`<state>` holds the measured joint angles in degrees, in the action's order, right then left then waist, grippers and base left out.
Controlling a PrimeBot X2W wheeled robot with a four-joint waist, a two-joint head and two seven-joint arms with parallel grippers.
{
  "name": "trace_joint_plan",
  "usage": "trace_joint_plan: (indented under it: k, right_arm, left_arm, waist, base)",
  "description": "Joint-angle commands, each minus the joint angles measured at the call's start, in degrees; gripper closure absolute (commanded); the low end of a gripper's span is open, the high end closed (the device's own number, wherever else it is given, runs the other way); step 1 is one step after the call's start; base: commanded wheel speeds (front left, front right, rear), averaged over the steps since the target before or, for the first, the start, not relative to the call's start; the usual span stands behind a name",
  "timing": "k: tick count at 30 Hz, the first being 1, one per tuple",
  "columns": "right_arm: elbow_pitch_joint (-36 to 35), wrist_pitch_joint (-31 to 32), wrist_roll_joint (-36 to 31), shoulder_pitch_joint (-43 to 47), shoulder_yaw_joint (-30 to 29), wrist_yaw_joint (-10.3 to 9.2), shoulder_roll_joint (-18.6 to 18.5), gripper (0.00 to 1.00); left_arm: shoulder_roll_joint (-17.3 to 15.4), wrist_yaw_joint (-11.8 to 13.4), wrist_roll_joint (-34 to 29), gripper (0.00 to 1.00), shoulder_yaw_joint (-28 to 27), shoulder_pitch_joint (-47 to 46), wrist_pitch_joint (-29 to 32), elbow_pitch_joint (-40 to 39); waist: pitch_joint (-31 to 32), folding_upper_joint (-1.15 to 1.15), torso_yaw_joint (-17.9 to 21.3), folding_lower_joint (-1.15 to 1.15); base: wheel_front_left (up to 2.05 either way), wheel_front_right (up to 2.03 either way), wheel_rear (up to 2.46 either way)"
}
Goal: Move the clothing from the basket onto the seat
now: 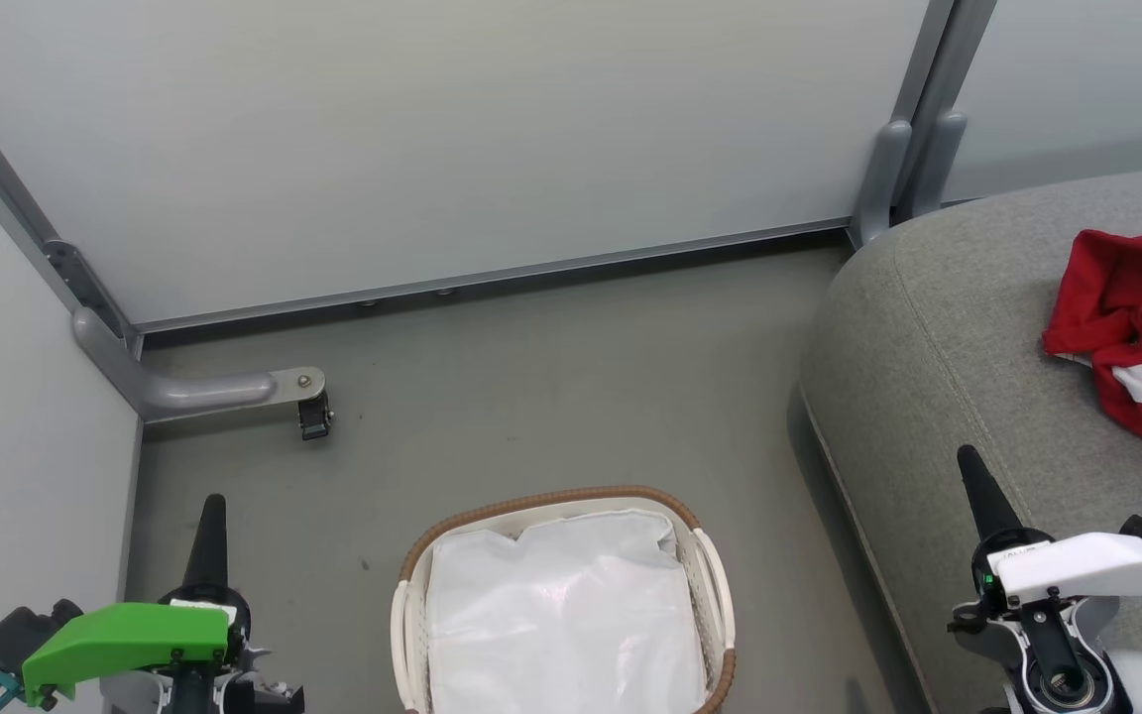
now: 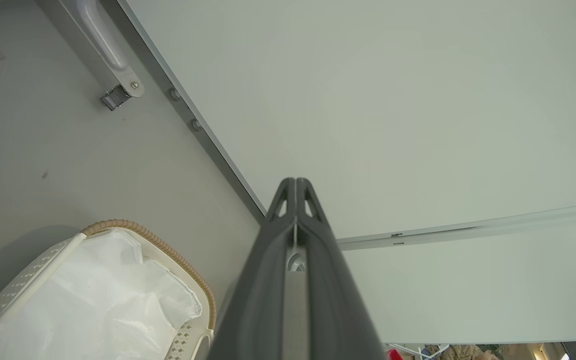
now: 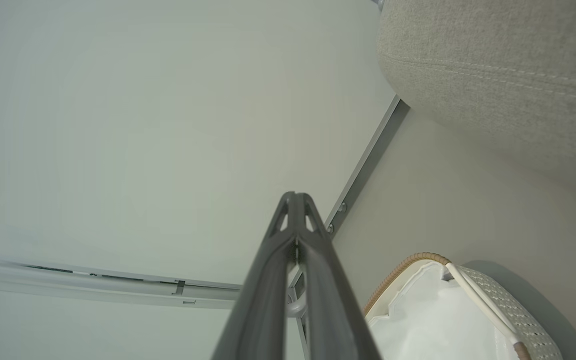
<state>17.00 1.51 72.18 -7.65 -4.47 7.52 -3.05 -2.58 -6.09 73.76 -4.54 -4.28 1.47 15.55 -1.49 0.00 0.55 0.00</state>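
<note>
Grey fabric seat [image 1: 938, 337] rises at my right; the basket [image 1: 410, 570] stands on the floor [image 1: 531, 397] between my arms, white liner [image 1: 561, 615] showing. Red clothing [image 1: 1116, 297] lies crumpled on the seat. My left pincer [image 1: 209, 526] and right pincer [image 1: 977, 486] hover pinched together, gripping nothing.

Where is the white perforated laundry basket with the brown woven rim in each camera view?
Head view: the white perforated plastic basket with brown woven rim sits bottom centre.
Left wrist view: the basket sits bottom left.
Right wrist view: the basket sits bottom right.
Shared landmark: the grey metal rail at the wall panel's foot, beyond it.
</note>
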Motion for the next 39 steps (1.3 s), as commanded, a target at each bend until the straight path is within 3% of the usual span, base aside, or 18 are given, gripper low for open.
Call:
trace_joint_plan:
  k: [1,39]
  right_arm:
    - [-0.74,0.38,1.52,0.42,-0.29,-0.03,-0.16,1.00]
    - [-2.91,4.69,18.54,1.63,-2.03,-0.04,0.08,1.00]
  left_arm:
    - [-0.37,-0.43,1.38,1.00,-0.35,-1.57,0.35,-0.48]
    - [-0.46,-1.51,17.12,1.00,-1.98,-2.35,4.75,-1.51]
  waist:
    - [0.04,0.00,-0.02,0.00]
    - [1.16,0.00,-0.48,0.00]
  base:
    - [0.00,0.00,0.00]
    - [0.00,0.00,0.00]
